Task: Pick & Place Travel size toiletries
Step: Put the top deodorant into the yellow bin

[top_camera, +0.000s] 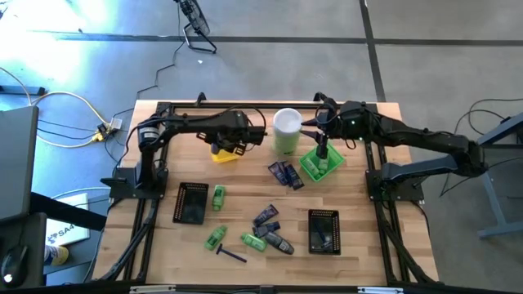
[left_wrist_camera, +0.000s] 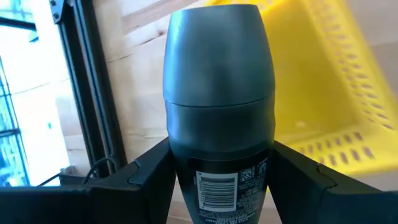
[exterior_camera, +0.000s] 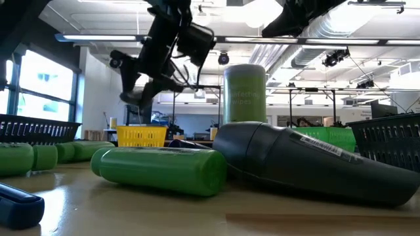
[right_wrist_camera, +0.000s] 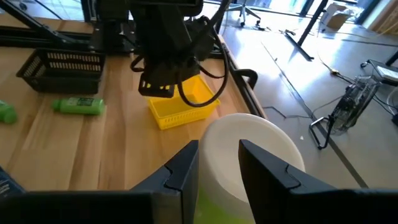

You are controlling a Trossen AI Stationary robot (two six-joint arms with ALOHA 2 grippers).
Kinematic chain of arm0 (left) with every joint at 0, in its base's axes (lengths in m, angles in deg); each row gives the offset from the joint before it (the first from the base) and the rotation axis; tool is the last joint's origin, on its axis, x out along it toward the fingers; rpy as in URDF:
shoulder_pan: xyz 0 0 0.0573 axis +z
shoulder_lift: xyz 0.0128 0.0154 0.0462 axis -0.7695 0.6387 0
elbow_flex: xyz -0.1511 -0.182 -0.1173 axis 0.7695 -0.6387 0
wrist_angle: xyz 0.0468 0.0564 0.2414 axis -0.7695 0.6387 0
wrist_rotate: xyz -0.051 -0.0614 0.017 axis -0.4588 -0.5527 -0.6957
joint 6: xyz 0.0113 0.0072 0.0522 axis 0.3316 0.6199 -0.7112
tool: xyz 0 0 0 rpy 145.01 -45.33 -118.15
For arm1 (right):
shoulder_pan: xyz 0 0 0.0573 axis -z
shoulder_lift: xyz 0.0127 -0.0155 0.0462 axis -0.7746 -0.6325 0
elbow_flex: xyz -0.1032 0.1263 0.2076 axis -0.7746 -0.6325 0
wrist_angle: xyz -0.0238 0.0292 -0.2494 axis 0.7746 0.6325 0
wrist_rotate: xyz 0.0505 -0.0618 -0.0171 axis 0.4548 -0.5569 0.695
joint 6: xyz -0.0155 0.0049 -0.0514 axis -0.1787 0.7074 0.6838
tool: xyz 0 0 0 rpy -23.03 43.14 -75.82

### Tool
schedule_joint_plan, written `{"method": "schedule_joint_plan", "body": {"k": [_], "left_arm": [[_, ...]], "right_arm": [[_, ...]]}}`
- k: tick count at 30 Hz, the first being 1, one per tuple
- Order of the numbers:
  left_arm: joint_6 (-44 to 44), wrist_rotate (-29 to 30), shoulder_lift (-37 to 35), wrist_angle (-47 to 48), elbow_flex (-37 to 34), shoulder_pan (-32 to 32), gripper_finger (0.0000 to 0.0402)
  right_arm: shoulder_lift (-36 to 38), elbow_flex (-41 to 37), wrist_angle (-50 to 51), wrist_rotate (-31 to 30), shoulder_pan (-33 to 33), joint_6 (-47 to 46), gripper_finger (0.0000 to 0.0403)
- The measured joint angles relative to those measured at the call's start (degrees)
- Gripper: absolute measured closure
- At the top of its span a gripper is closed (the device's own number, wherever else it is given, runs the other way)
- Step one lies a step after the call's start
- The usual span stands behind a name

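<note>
The left gripper (left_wrist_camera: 219, 177), fingers clenched on a dark grey oval piece (left_wrist_camera: 219, 106), hangs above the yellow tray (top_camera: 225, 153), apparently ready to drop it in, while the right gripper (right_wrist_camera: 219, 165), fingers parted and empty, waits over the canister (top_camera: 287, 131).

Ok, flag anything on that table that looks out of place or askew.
Nothing looks spilled or broken. The toiletries lie scattered at odd angles near the front, unsorted. The green tray sits skewed to the table edge. The left gripper holds a grey oval piece over the yellow tray; the right gripper is by the white-lidded canister.
</note>
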Motion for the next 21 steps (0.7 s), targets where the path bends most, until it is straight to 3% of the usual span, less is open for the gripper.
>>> {"method": "schedule_joint_plan", "body": {"k": [11, 21], "left_arm": [[-6.5, -1.5, 0.0, -9.6, -3.5, 4.3, 0.0194], [-7.5, -0.8, 0.0, -11.2, -3.8, 5.7, 0.0194]], "right_arm": [[0.0, 0.0, 0.0, 0.1, 2.1, -0.2, 0.0298], [0.0, 0.0, -0.5, -0.1, 2.4, -0.2, 0.0298]]}}
